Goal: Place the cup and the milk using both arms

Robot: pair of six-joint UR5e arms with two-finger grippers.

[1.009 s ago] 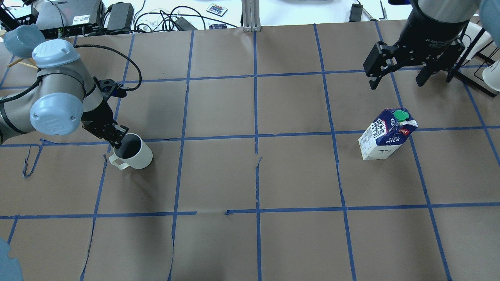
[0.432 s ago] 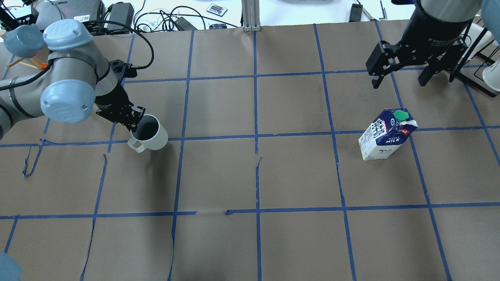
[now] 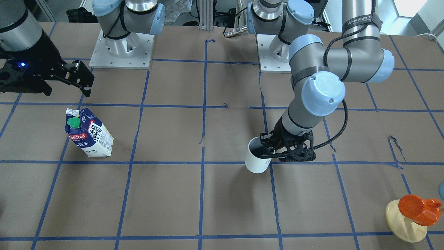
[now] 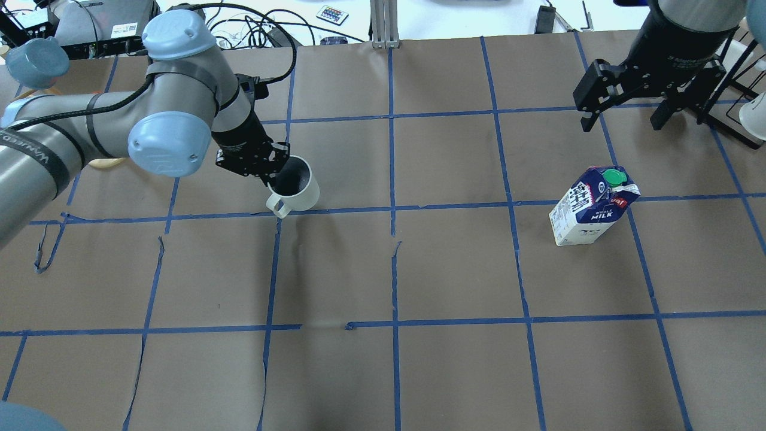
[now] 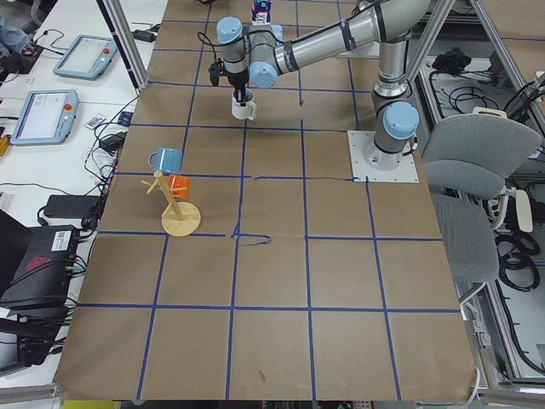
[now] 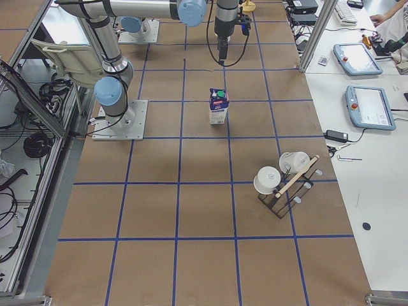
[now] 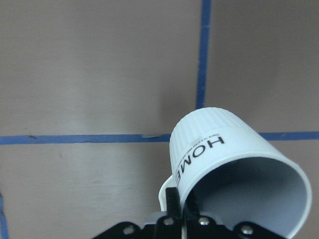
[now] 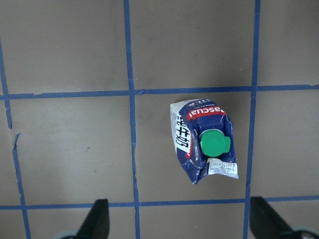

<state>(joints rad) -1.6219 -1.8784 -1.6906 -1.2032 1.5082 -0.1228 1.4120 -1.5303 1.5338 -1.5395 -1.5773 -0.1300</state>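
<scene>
Left gripper (image 4: pixel 272 172) pinching the cup (image 4: pixel 297 190) by its rim, one finger inside, well apart from the milk (image 4: pixel 592 206) toward the robot's left | milk upright on the table (image 4: pixel 455 269) | right gripper (image 4: pixel 622 120) spread wide, hanging high above the milk, not touching.

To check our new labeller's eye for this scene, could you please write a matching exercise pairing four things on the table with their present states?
Column one:
1. small white mug with a dark grey inside
2. dark blue and white gable-top milk carton
3. orange cup
4. black two-finger right hand

Column two:
A. open, holding nothing
B. on a wooden stand
C. gripped at the rim by the left hand
D. standing alone on the brown paper

Pairs: 1-C, 2-D, 3-B, 4-A.
</scene>
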